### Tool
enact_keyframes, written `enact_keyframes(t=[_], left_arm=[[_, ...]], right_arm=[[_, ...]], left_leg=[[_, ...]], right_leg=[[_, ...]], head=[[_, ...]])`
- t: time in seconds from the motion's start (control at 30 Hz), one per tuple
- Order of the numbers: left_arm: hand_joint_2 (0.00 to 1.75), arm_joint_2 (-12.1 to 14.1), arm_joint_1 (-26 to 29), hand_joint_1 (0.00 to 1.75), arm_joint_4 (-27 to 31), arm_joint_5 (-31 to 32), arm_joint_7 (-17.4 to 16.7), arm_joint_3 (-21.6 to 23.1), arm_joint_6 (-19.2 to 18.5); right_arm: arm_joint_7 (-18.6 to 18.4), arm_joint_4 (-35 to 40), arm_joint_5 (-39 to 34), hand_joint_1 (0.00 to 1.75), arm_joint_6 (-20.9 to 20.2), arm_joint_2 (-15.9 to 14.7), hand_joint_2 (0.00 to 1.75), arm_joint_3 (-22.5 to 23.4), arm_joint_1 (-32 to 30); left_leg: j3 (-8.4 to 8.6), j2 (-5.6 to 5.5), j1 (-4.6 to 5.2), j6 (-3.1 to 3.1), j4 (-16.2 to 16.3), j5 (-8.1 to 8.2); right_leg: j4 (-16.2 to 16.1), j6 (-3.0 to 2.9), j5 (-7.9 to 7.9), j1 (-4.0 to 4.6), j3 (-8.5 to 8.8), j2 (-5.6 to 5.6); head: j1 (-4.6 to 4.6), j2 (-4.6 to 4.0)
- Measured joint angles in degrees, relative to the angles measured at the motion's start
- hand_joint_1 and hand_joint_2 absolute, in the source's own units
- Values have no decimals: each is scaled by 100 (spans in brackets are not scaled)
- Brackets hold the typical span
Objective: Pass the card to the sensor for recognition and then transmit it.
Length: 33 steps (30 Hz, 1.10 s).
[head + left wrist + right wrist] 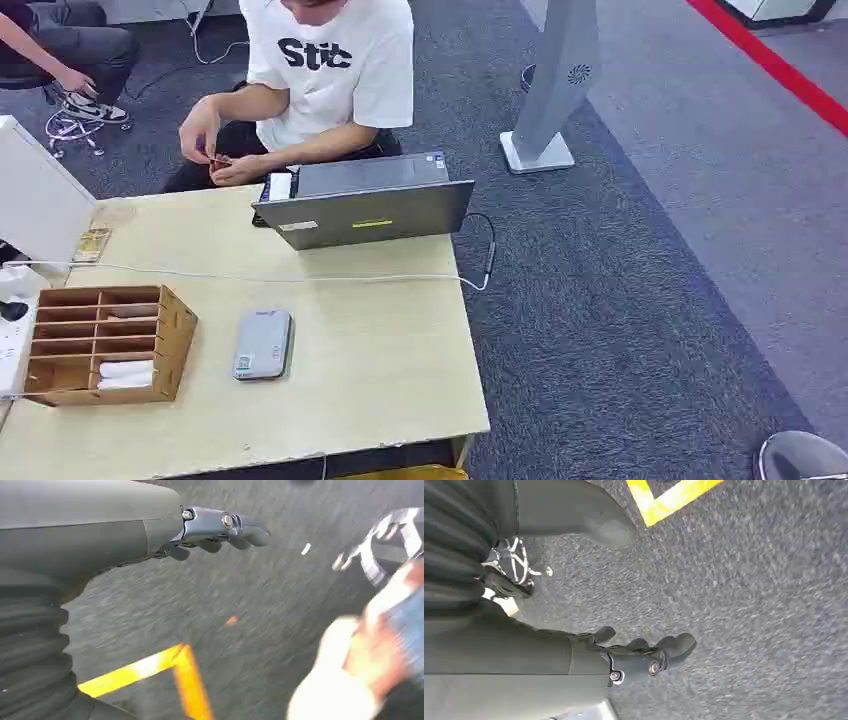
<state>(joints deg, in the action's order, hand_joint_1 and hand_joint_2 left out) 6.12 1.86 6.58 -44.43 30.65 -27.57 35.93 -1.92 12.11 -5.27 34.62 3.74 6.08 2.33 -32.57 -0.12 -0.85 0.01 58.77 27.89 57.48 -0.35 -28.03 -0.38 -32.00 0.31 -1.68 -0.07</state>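
1. My left hand (220,530) is hanging over the grey carpet (210,600), fingers (250,534) spread slightly apart and gripping nothing; yellow floor tape (150,667) is running beneath it and a blurred person is passing at the edge of that wrist view.
2. My right hand (644,655) is hanging over the same carpet too, its fingers (679,645) loosely apart and bare, with a corner of yellow tape beyond it.
3. Looking down, I am seeing the table (380,370) in front of me, and I am placing everything else by the reader (263,344), a flat grey slab lying on the table's near half.
4. Just left of the reader, a wooden rack (105,343) is standing, and white cards (126,373) are lying in its lower compartment on the side nearest the reader.
5. Behind the reader, a white cable (250,277) is stretching across the table.
6. Farther behind the reader, a grey laptop (365,205) is sitting with its back to me.
7. Far back and left of the reader, a white monitor (40,195) is standing at the table's edge.
8. Beyond the laptop, a person in a white T-shirt (330,65) is sitting and holding something small (220,160) in both hands; I cannot tell whether it is a card.
9. Far behind and right of the reader, a grey stand (555,90) is rising from the carpet.
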Motion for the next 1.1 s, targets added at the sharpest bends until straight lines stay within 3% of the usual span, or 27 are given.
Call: enact_keyframes(t=[0.2,0.33,0.73,1.1], left_arm=[[175,-118,-59,0,470,516,155,-649,22],[175,-249,-36,0,1111,974,251,-913,6],[175,-772,297,0,3411,1930,439,-1243,26],[175,-1202,575,0,5738,3010,559,-1165,111]], right_arm=[[-20,-24,2,0,30,35,175,33,6],[-15,-28,28,0,35,57,175,39,7],[-15,-57,96,0,39,116,175,63,15],[-81,-63,159,0,46,155,175,70,22]], left_leg=[[2,2,3,3,2,-2],[2,1,3,4,2,-2],[2,1,1,2,2,-4],[4,2,1,-1,2,-7]], right_leg=[[0,9,7,0,5,0],[0,9,8,-2,6,0],[0,8,8,-2,6,0],[0,8,8,-2,6,1]], head=[[4,0],[7,0],[9,0],[11,0]])
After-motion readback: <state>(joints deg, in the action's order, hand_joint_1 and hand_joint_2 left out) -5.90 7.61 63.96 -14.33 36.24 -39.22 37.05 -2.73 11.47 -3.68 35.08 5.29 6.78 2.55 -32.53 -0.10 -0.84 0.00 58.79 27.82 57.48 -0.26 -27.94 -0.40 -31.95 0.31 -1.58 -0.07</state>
